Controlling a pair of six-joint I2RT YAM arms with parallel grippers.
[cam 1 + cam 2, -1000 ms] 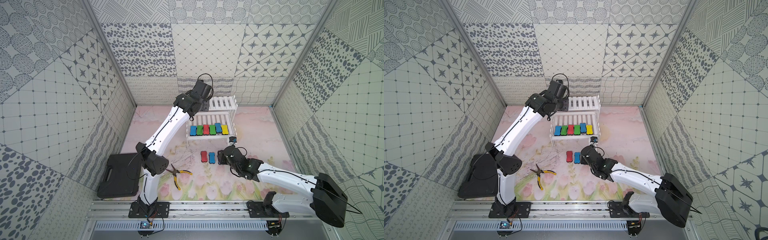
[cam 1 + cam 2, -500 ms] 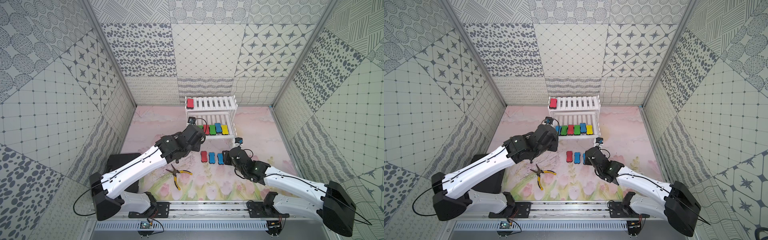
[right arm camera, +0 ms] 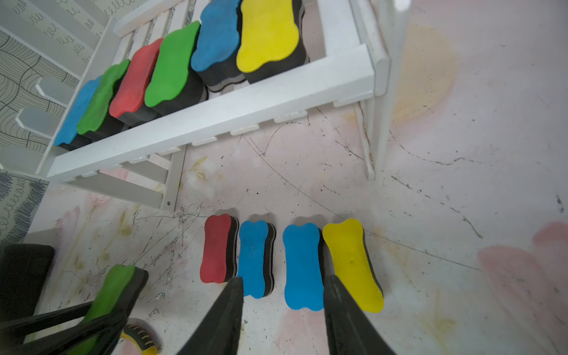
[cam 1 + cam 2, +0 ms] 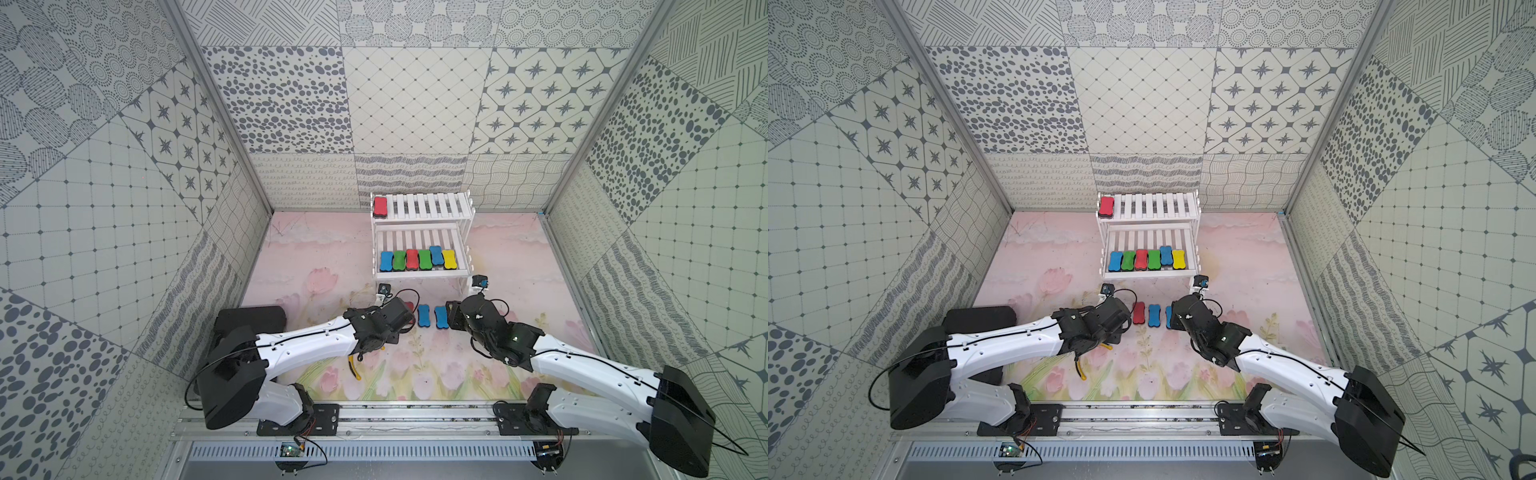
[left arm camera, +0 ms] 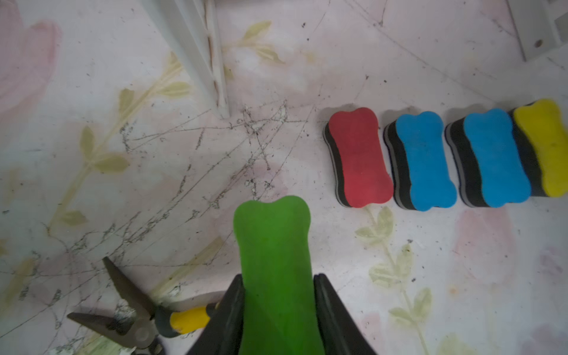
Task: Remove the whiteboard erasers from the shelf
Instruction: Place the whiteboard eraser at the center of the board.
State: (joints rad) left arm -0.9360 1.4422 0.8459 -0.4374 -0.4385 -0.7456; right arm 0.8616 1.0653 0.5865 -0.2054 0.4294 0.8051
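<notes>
Both left fingers [image 5: 231, 310] against green eraser [image 5: 274, 258]

- erasers [image 3: 302, 267]: twelve (three red, three green, four blue, two yellow)
- shelf [image 4: 419, 274]: one
- pliers [image 5: 138, 310]: one
- case [image 4: 249, 318]: one

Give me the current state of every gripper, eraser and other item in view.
left gripper: shut on green eraser.
right gripper: open, empty.
green eraser: held, off the shelf.
table erasers: four in a row, felt down.
lower-tier erasers: six, on the shelf.
top-tier red eraser: on the shelf.
pliers: lying flat, jaws apart.
black case: closed.
</notes>
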